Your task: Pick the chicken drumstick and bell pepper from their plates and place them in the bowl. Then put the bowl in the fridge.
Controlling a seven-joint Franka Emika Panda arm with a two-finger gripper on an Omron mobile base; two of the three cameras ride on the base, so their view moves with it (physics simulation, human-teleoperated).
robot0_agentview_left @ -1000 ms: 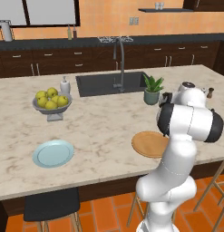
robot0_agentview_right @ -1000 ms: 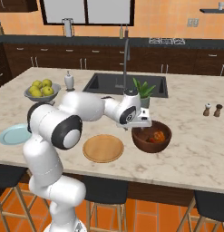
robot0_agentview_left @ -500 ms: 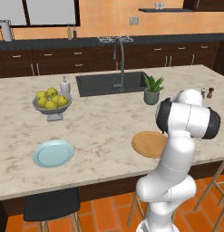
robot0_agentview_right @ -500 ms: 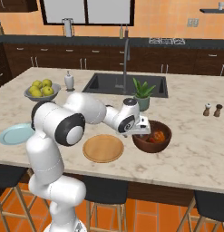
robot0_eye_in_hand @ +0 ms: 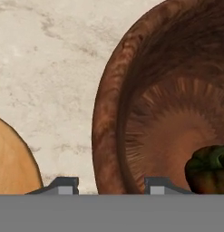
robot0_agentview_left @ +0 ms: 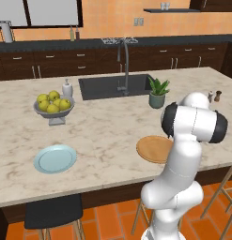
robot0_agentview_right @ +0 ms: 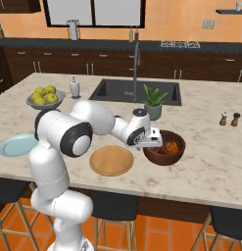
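- Left base view: my white arm rises at the lower right and hides my hand. The tan wooden plate (robot0_agentview_left: 154, 148), round with a raised rim, lies bare on the veined marble counter (robot0_agentview_left: 103, 126) just left of my arm. The glossy light blue plate (robot0_agentview_left: 55, 158) lies bare near the front left.
- Right base view: my gripper (robot0_agentview_right: 154, 143) reaches right, down at the near left rim of the deep dark brown bowl (robot0_agentview_right: 164, 148). An orange-brown piece and a dark red one lie inside; I cannot tell them apart here.
- Hand view: my two dark fingertips (robot0_eye_in_hand: 64, 185) straddle the bowl's thick, grained rim, one outside, one inside, part-way closed; whether they press the rim, I cannot tell. The bell pepper (robot0_eye_in_hand: 208, 168), dark with a green stem, rests inside the bowl at right.
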